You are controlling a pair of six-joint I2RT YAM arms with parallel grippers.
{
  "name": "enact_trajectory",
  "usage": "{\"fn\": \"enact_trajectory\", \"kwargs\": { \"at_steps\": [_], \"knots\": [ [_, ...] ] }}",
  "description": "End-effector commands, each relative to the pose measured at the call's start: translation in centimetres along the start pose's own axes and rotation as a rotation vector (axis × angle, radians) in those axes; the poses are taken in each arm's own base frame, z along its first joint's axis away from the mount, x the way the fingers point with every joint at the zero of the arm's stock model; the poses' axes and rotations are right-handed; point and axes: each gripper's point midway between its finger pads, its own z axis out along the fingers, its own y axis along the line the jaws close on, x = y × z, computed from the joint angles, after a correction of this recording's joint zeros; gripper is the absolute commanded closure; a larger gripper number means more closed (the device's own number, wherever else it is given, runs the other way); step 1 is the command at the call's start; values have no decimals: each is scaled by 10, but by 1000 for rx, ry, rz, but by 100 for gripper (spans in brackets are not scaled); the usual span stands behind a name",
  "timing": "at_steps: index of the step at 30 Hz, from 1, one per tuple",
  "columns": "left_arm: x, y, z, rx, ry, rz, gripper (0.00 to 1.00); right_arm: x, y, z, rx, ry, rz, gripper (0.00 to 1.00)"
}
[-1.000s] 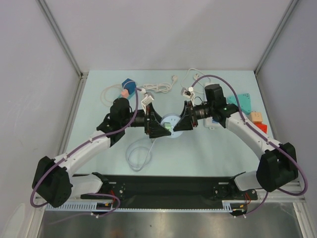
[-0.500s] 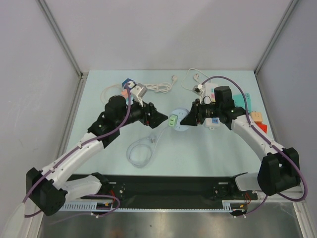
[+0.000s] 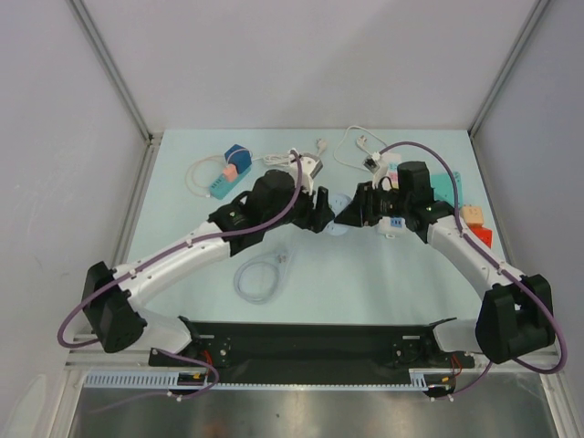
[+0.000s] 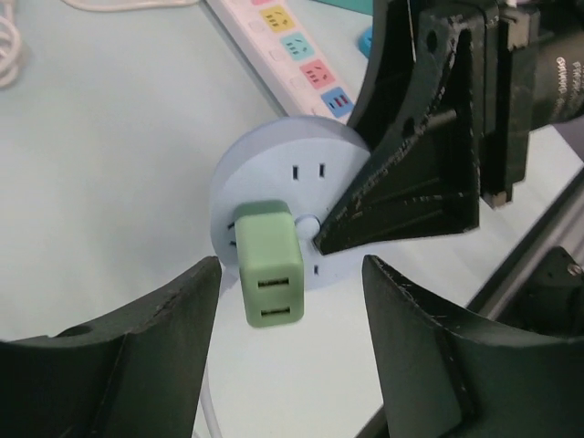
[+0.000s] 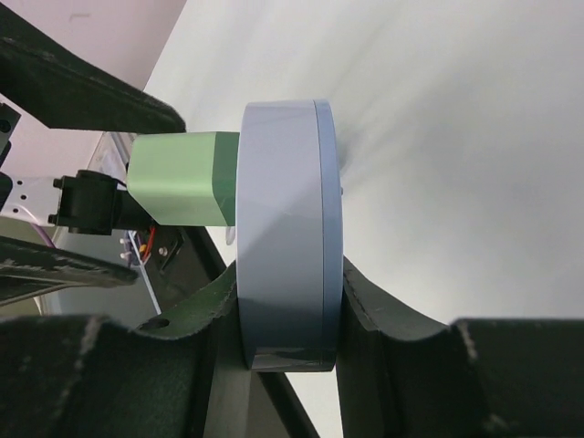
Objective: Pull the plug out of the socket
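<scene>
Round blue socket (image 5: pixel 287 237) gripped edge-on by right jaws, closed on its rim, over middle of bench (image 3: pixel 411 274), nearer far edge. Green plug (image 4: pixel 267 265) seated in socket face, flanked by left jaws, held wide open, seemingly not touching it.

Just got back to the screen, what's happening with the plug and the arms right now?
The right gripper is clamped on the rim of the round blue socket, holding it on edge. The green plug is seated in the socket's face and has not yet been pulled. The left gripper is open, with a finger on each side of the plug, not touching it.
</scene>
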Motion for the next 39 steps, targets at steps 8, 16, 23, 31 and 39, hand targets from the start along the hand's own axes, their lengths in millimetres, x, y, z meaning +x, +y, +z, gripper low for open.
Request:
{"fn": "enact_trajectory", "kwargs": {
  "at_steps": [8, 16, 23, 31, 39],
  "knots": [
    [-19, 13, 23, -233, 15, 157, 52, -32, 17, -11, -27, -113, -54, 100],
    [-37, -14, 8, -241, -66, 283, 100, -41, -45, -23, 242, -165, 11, 100],
    [-26, -18, -3, -210, -30, 301, 100, -43, -101, -41, 463, -204, 55, 100],
    [-13, -23, -22, -129, -35, 283, 100, -41, -107, -45, 496, -212, 7, 100],
    [-19, -56, -58, 92, -62, 254, 100, -38, -102, -40, 450, -208, -28, 100]
  ]
}}
